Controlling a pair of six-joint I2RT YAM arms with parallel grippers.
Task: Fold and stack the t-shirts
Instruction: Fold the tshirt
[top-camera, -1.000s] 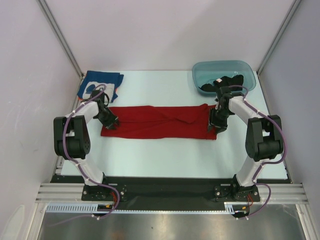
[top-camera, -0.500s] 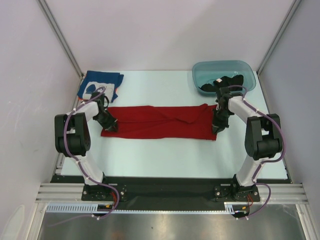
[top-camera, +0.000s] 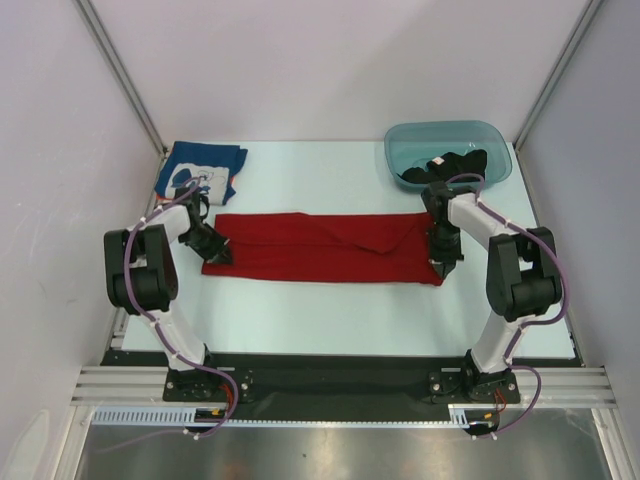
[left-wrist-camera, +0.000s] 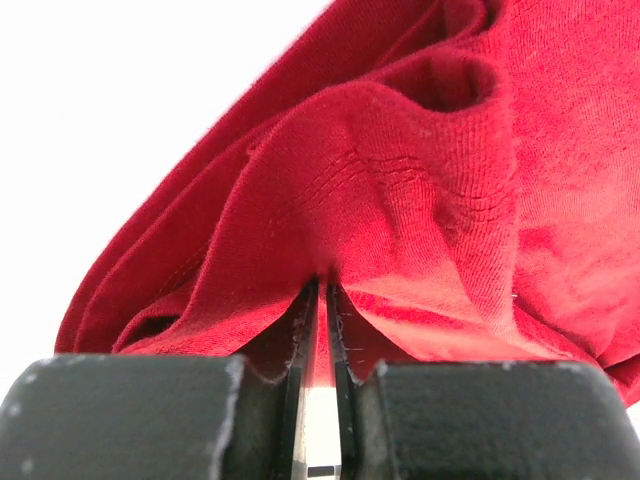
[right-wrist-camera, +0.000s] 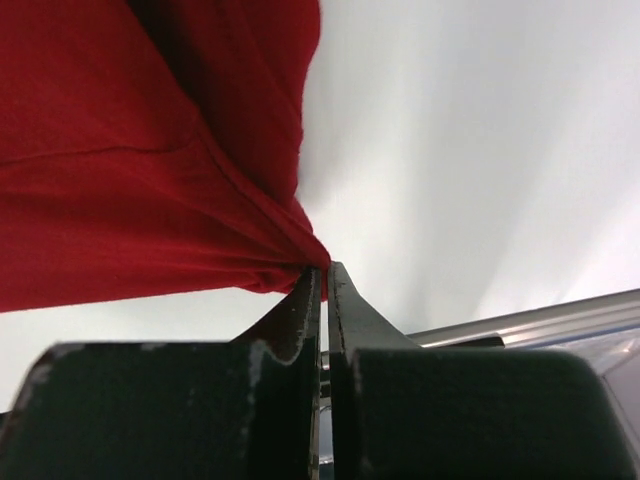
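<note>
Midway across the counter (top-camera: 330, 310), both arms bend down, the left tool (top-camera: 218, 252) and right tool (top-camera: 440, 265) pinching the red t-shirt (top-camera: 320, 245). It lies left-to-right.

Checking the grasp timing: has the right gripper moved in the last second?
Yes. The right gripper shifted away from the teal tub, toward the near edge.

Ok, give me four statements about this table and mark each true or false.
The left gripper and right gripper each pinch the red t-shirt: true.
The black t-shirt lies on the red one: false, it is in the teal tub.
The blue t-shirt sits at the table's far left corner: true.
The red t-shirt is stacked on the blue one: false, it lies stretched out on the table.
</note>
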